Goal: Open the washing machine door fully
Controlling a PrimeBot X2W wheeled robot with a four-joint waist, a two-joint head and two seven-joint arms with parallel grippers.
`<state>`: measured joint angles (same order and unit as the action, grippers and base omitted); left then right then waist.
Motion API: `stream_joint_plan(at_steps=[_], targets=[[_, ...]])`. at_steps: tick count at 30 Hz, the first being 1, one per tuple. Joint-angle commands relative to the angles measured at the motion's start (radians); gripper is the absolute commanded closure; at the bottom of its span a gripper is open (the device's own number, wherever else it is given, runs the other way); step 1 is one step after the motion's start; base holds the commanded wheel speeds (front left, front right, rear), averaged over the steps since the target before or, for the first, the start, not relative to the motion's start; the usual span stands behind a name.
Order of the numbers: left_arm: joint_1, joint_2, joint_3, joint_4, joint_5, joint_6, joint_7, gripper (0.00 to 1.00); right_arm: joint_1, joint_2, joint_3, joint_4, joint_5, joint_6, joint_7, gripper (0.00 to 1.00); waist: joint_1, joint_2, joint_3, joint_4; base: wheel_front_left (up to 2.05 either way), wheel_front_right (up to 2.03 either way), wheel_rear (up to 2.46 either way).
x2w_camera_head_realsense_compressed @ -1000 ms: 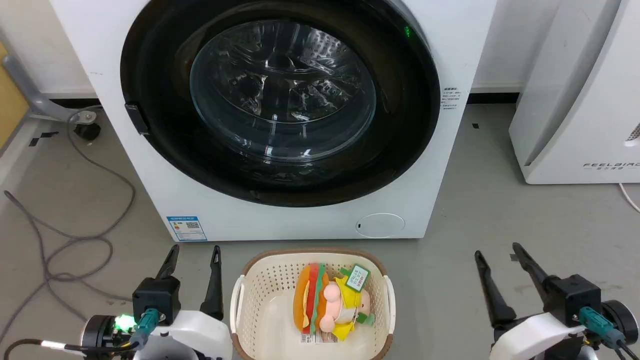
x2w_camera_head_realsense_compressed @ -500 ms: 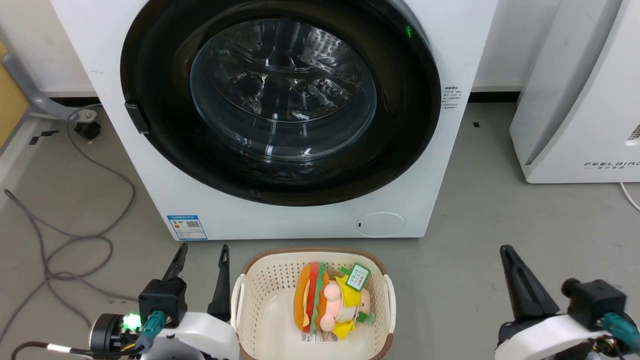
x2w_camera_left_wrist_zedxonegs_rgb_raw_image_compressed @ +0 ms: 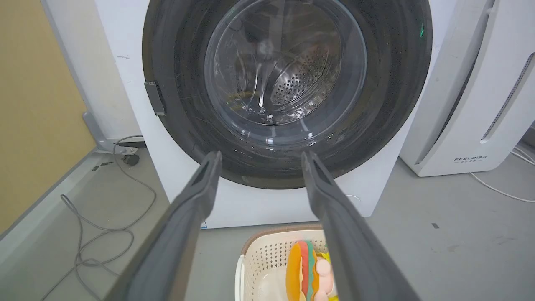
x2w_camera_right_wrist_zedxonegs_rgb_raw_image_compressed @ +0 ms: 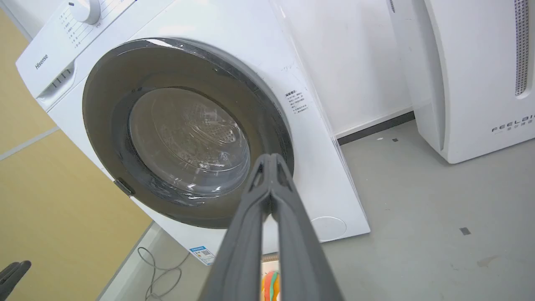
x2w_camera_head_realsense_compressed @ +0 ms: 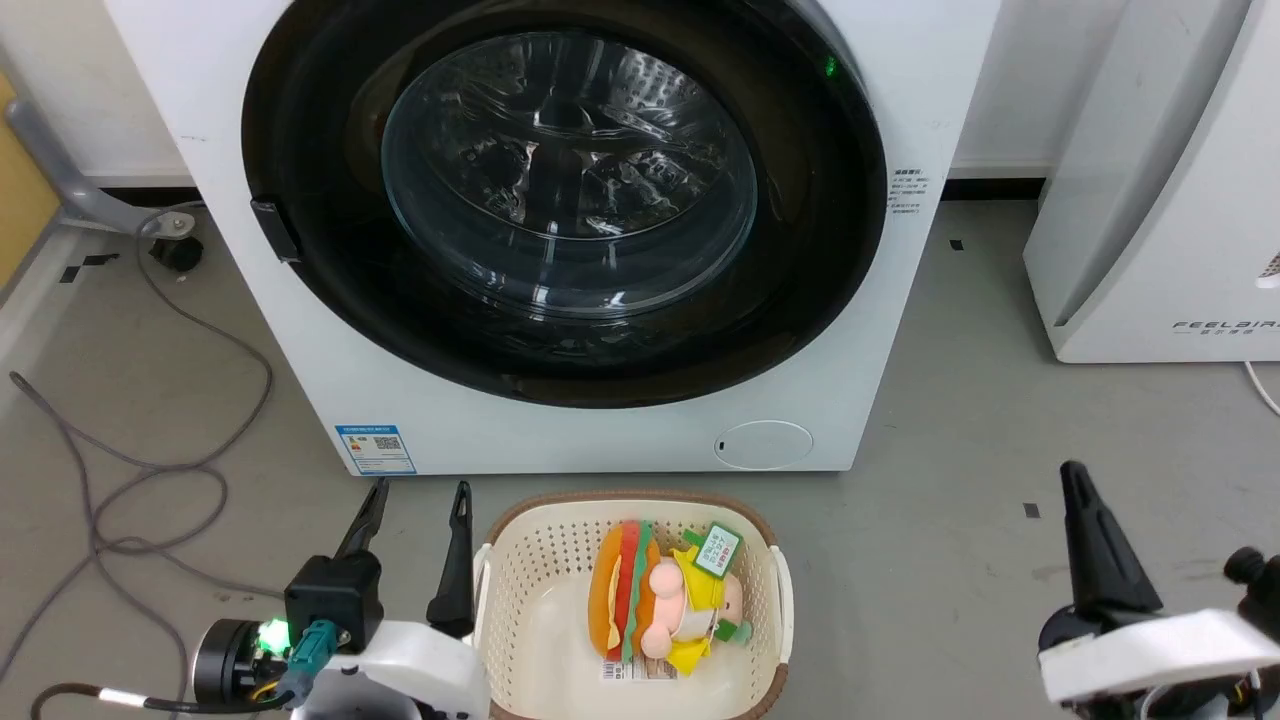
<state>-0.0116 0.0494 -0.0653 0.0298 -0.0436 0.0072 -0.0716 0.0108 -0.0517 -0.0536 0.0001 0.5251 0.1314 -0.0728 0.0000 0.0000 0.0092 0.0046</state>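
Washing machine door (x2w_camera_head_realsense_compressed: 565, 190) shut (top edge cut off), left gripper (x2w_camera_head_realsense_compressed: 421, 487) spread apart, right gripper (x2w_camera_right_wrist_zedxonegs_rgb_raw_image_compressed: 271, 159) pressed together

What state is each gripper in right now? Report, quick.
Left gripper: open, holding nothing.
Right gripper: shut, fingers pressed together, holding nothing.

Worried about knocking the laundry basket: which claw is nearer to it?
Left. The left claw, open, stands close beside the left rim of the basket. The right claw, shut, is well off to the basket's right.
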Motion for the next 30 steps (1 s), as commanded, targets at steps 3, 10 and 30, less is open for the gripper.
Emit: stream_joint_plan(at_steps=[3,10,30], targets=[[-0.023,0.001,-0.012,0.001,-0.009,0.006,-0.015,0.00,-0.053,0.000,-0.021,0.029,0.100,0.000,-0.014,1.00,0.0000,0.0000,0.005,0.001,0.00,0.00,0.00],[-0.037,0.001,-0.023,-0.008,-0.013,0.007,-0.030,0.00,-0.167,-0.016,-0.056,0.111,0.226,0.000,-0.029,1.00,0.0000,0.0000,0.026,0.004,0.00,0.00,0.00],[-0.097,0.001,-0.053,-0.044,-0.020,0.009,-0.072,0.00,-0.653,-0.226,0.061,0.476,0.564,0.000,-0.043,1.00,0.0000,0.0000,0.119,0.036,0.00,0.00,0.00]])
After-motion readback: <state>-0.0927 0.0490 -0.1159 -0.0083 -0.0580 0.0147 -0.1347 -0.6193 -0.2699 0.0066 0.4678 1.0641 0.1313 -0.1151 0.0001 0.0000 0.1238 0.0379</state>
